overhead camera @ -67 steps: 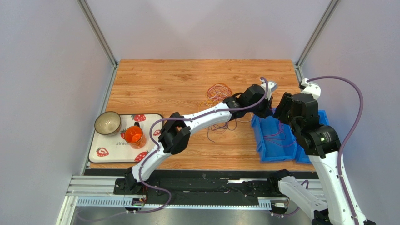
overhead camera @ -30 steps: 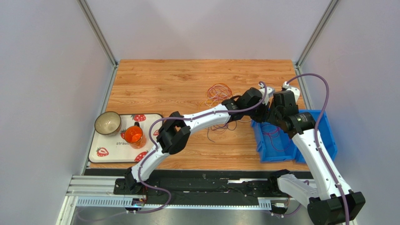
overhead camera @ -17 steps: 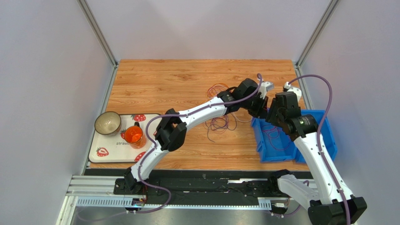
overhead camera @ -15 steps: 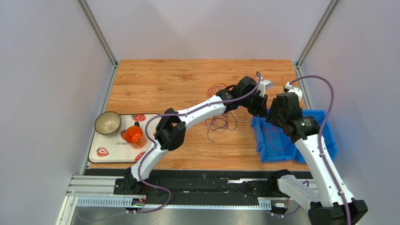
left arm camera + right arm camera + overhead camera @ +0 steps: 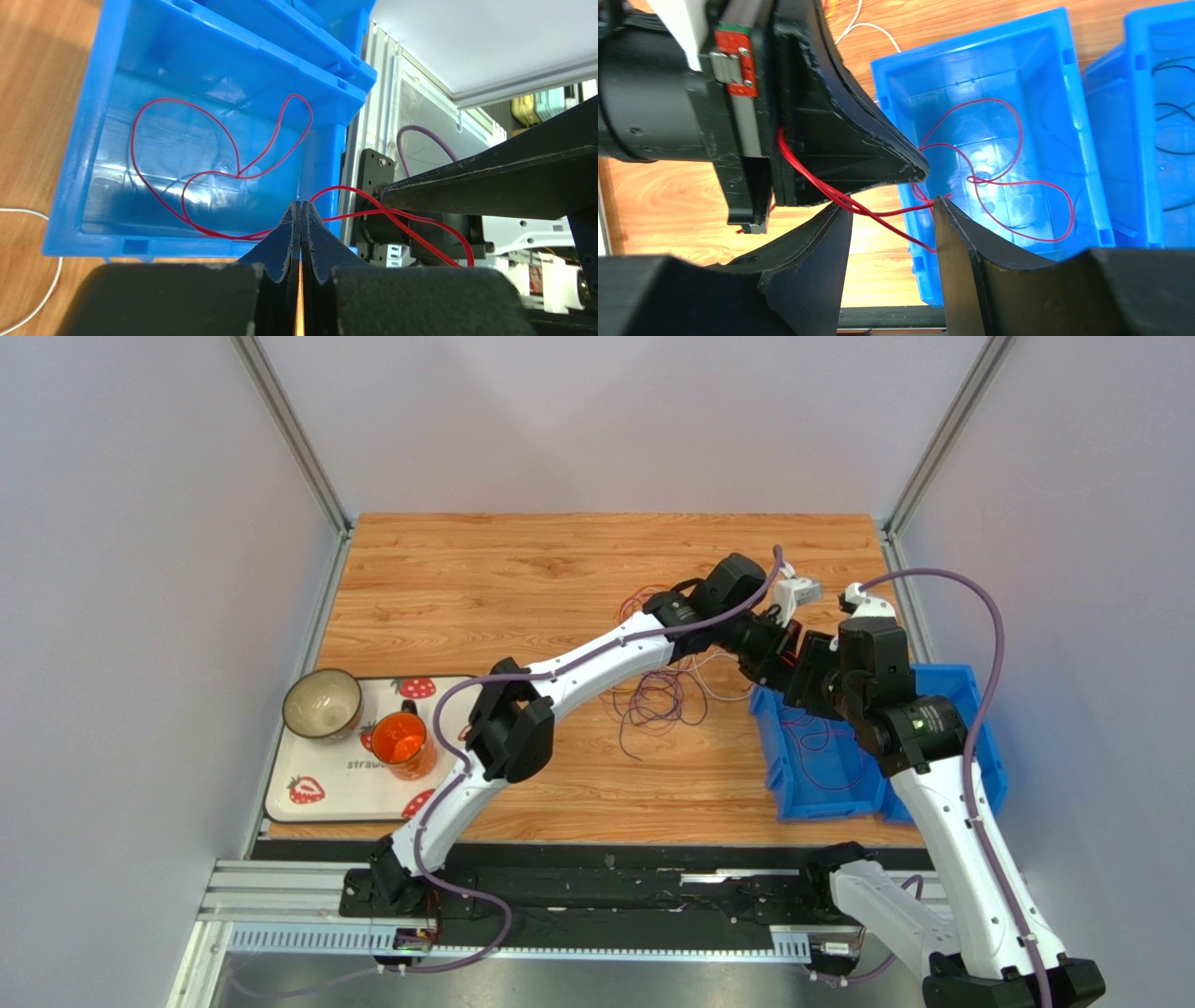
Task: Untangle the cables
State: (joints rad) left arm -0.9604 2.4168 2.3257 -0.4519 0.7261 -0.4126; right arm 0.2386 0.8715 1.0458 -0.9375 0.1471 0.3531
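Setting: wooden table (image 5: 491,588) lying inside grey walls.

1. Left claw (image 5: 300,210): jaws pressing fully together, pinching the red cable (image 5: 238,173) at the tips. It is hanging over the far left corner of the bin (image 5: 91,140).
2. Right claw (image 5: 889,210): fingers standing apart, gripping nothing. It is facing the left claw tip to tip, and the red cable is running through the gap; whether the strand is touching a finger is not clear.
3. Red cable: trailing from the left claw in loops onto the bin floor, with one strand passing out toward the right claw.
4. Bin: blue, sitting at the table's right edge, with a second bin (image 5: 1151,84) just beside it holding dark strands.
5. Cables (image 5: 652,693): the purple and orange tangle is lying mid-table, partly under the left arm; a white cable (image 5: 57,262) is curving on the wood beside the bin.
6. Tray (image 5: 316,784): resting at the near left, carrying a bowl (image 5: 321,703) and an orange cup (image 5: 399,739).
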